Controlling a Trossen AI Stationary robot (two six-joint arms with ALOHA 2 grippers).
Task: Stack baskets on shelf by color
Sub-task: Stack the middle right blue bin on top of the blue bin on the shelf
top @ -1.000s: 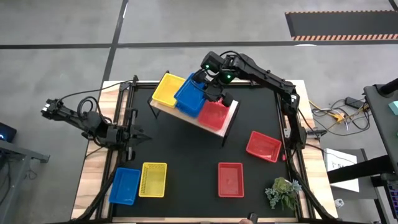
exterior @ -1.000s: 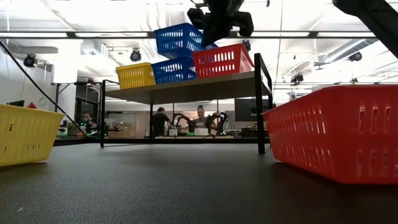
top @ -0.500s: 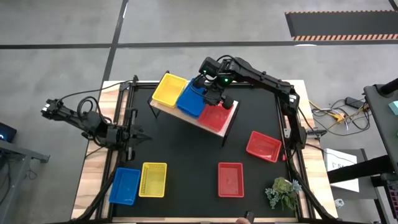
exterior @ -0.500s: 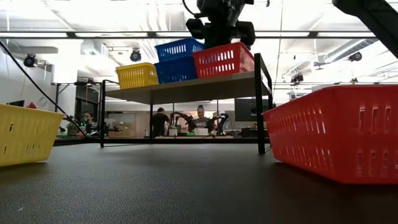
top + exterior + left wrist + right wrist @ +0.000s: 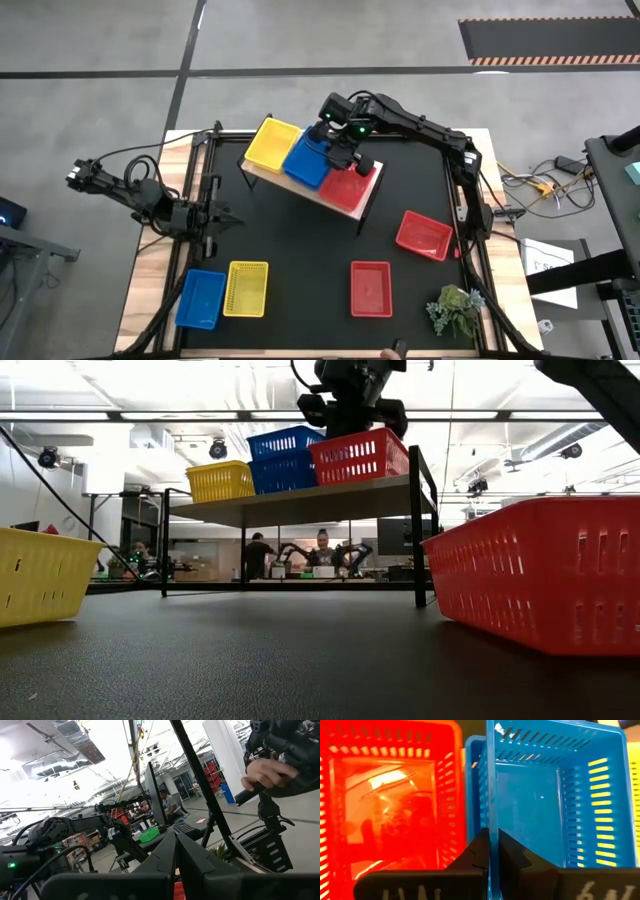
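Upper blue basket has been lowered by the right gripper from a raised, tilted pose above the shelf into the blue basket already there. Now seen almost level and nested, its rim only slightly above the lower one's. Its side wall is still pinched between the closed fingers, with the red basket just beside them on one side. Gripper has been brought down and slightly toward the yellow basket.
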